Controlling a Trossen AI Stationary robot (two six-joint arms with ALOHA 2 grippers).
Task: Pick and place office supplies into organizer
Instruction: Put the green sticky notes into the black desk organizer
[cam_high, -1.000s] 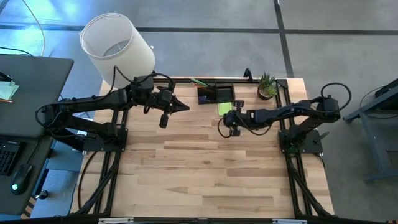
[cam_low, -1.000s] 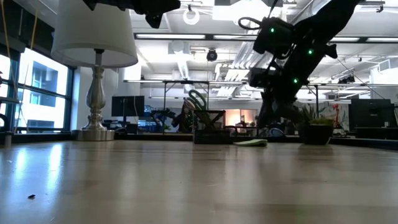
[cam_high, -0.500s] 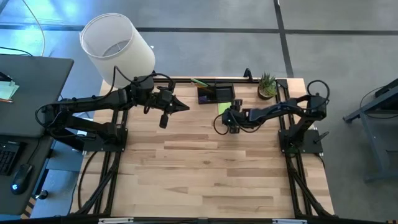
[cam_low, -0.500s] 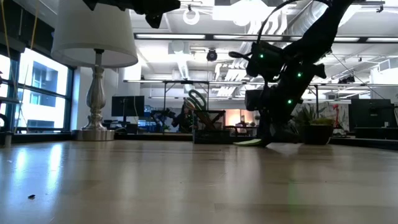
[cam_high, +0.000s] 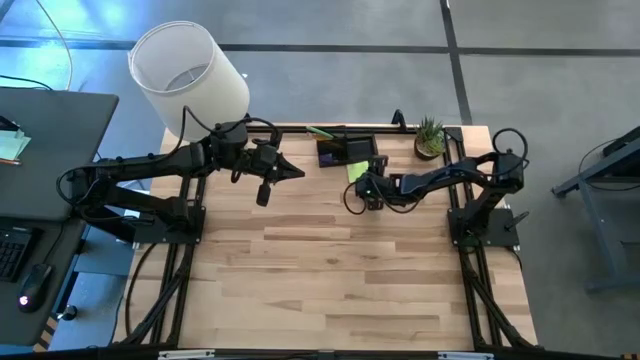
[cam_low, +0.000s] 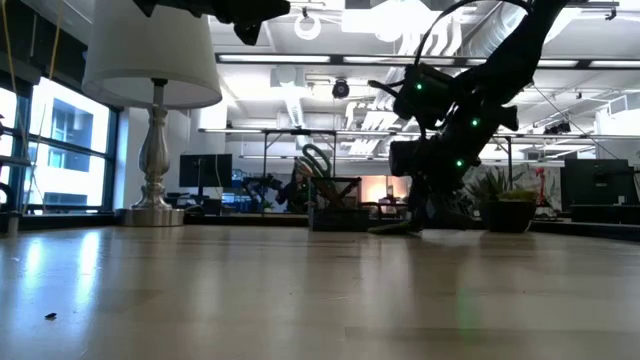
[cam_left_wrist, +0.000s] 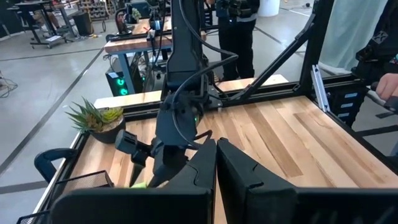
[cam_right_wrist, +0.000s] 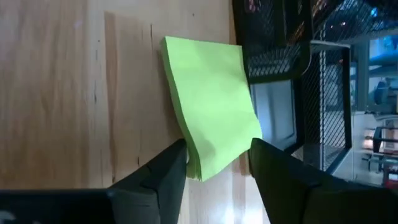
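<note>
Currently the right gripper (cam_right_wrist: 214, 163) is down at the table surface just in front of the organizer (cam_high: 346, 151), with its fingers (cam_right_wrist: 163, 171) spread and standing on either side of one corner of the sticky-note pad (cam_right_wrist: 211, 106). In the right wrist view the pad's near corner sits in the gap between the two fingers, so the pad lies straight ahead of the gripper. Whether the fingers touch the pad's edges cannot be told; they have not closed on it.

The pad lies on the wood beside the organizer's mesh wall (cam_right_wrist: 283, 34), its far edge next to that wall. In the low view (cam_low: 400, 229) it appears as a thin dark sliver under the right gripper (cam_low: 425, 205), and one edge may be slightly raised, though this is not certain. Being square, the pad has no long axis; the grip has to span its width from the corner inward.

The organizer stands at the far edge of the table (cam_high: 300, 260), near the potted plant (cam_high: 430, 137), with green-handled scissors (cam_low: 318, 160) already upright in it.

The left gripper (cam_high: 297, 172) is clenched on nothing and hangs well above the table near the lamp (cam_high: 187, 73), well apart from the pad. The right arm is clearly the nearer one.

Judgement: the step in hand is the grasp of the pad; closing, lifting and a short carry into a compartment are not yet done.
</note>
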